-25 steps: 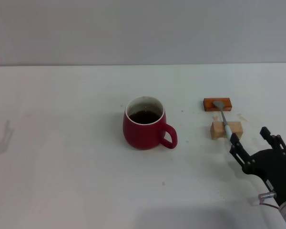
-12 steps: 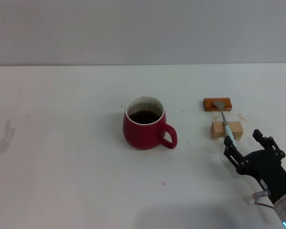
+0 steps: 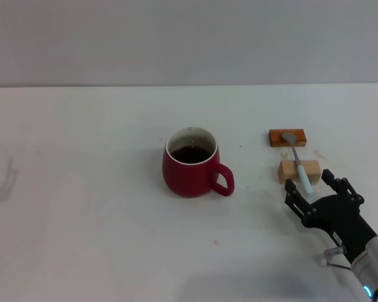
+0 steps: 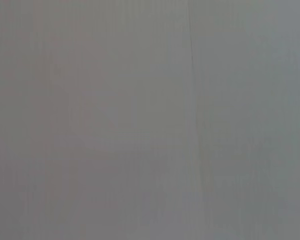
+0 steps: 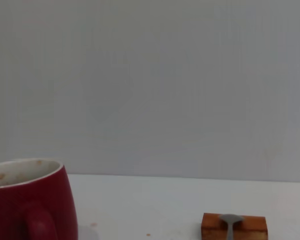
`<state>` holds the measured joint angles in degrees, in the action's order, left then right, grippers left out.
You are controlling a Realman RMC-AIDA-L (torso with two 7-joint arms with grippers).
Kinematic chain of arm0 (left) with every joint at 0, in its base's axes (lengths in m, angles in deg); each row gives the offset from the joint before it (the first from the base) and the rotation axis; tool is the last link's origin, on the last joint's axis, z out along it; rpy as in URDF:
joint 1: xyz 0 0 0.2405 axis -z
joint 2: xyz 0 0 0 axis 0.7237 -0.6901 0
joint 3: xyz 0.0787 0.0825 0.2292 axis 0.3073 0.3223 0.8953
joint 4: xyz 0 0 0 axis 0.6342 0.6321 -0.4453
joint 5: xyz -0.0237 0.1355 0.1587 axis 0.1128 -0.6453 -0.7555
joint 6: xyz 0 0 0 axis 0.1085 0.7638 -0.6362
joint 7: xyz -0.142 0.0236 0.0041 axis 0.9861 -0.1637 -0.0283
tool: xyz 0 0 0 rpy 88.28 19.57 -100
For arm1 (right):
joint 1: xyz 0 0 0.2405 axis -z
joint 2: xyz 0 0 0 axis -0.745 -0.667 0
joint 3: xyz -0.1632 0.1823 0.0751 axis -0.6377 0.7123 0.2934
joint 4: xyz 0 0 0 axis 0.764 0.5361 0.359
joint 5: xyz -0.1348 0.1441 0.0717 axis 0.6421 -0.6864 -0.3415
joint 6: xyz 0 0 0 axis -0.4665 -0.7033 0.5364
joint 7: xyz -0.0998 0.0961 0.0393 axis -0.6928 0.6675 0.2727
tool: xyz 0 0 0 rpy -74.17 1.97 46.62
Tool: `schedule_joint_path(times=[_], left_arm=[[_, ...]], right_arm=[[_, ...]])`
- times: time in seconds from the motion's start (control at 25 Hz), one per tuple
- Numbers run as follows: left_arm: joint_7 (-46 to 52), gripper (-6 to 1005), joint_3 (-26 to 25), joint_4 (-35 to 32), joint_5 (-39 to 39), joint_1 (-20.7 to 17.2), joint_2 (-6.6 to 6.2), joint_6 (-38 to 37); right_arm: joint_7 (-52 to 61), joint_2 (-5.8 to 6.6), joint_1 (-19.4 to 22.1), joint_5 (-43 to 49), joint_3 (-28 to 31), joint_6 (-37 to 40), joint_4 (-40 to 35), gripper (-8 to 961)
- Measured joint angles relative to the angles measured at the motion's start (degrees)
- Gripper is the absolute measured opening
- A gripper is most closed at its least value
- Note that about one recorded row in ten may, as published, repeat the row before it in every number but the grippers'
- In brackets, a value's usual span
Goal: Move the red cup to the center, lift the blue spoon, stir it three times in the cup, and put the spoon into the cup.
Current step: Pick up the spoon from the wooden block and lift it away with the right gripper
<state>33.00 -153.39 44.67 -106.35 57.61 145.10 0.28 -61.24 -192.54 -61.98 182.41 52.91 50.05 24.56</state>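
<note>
Blue spoon [image 3: 297, 157] lies across two wooden blocks [image 3: 288, 137]; my right gripper [image 3: 309, 186], fingers spread, straddles its handle tip.

likely lab, bare white table [image 3: 82, 207], grey wall [image 3: 189, 38]

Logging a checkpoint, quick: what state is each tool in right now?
Left tool: not in view.
Right tool: open, holding nothing, fingers either side of the blue spoon handle's end.

No text, label, brand, number or sign can be read in any view.
</note>
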Motion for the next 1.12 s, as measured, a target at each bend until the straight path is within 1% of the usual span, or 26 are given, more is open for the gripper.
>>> schedule_joint_path(times=[0.56, 1.12], left_arm=[[0.00, 849, 0.00, -0.11, 0.00, 0.00, 0.00, 0.00], [0.00, 850, 0.00, -0.10, 0.00, 0.04, 0.00, 0.01]], right_arm=[[0.61, -0.02, -1.36, 0.00, 0.00, -1.91, -0.02, 785], [0.63, -0.02, -1.01, 0.00, 0.27, -1.78, 0.04, 785]])
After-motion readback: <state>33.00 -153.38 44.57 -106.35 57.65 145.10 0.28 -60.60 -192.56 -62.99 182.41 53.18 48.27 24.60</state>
